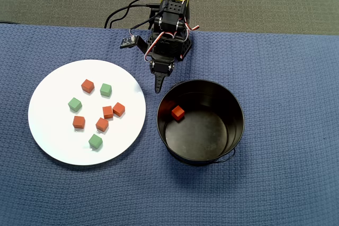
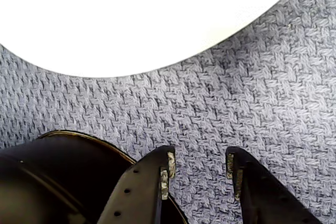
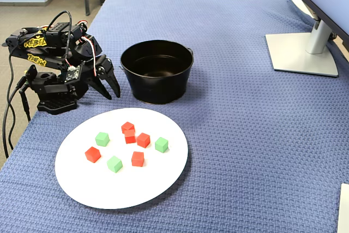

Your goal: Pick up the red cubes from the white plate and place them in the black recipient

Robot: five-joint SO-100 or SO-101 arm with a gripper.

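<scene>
Several red cubes [image 1: 107,112] lie scattered on the white plate [image 1: 53,125] among three green cubes [image 1: 75,104]. One more red cube [image 1: 178,113] rests inside the black recipient [image 1: 239,130], against its near-arm wall. My gripper [image 1: 159,86] hangs open and empty over the blue cloth in the gap between plate and recipient. In the wrist view the gripper [image 2: 199,167] has only cloth between its fingers, the recipient's rim [image 2: 79,137] at lower left and the plate [image 2: 147,19] above. The fixed view shows the gripper [image 3: 107,90] left of the recipient [image 3: 158,88], behind the plate [image 3: 147,189].
The arm's base [image 3: 52,102] stands at the table's left edge in the fixed view. A monitor stand [image 3: 302,53] sits at the far right. Blue cloth [image 3: 245,135] covers the table to the right of plate and recipient.
</scene>
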